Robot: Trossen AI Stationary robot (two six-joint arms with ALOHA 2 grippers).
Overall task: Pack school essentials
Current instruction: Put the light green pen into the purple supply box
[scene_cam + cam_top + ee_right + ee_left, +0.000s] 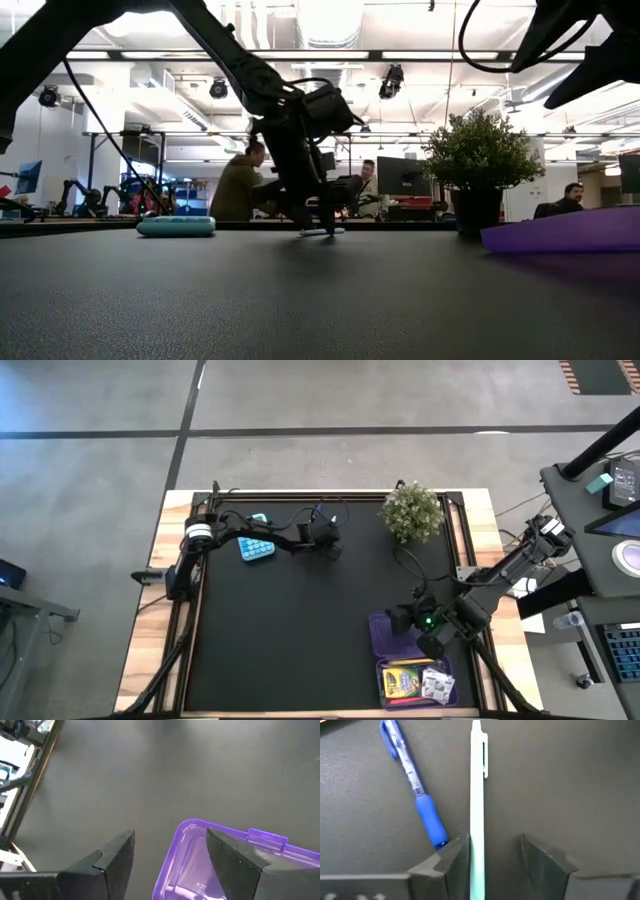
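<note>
A pale green pen [477,795] lies flat on the black mat at the far middle of the table, with a blue pen [415,780] slanting beside it. My left gripper [495,840] is low over them, slanting down and open. The green pen runs lengthwise through its gap, close along one finger [455,855], and the blue pen's grip end lies just outside that finger. My right gripper [170,837] hangs open above the far corner of the purple case [200,865], holding nothing. A crayon box [400,680] and a white packet [437,683] lie inside the case. My left gripper has the green pen lying along the inner side of one finger [462,850]. Whether that finger touches the pen I cannot tell. The other finger [540,860] stands clear of it. The pen rests on the mat.
A teal calculator-like thing [256,547] lies left of my left gripper. A potted plant [413,512] stands at the far right. The purple case [385,630] sits at the near right. The mat's middle and near left are bare. People sit in the room beyond the table.
</note>
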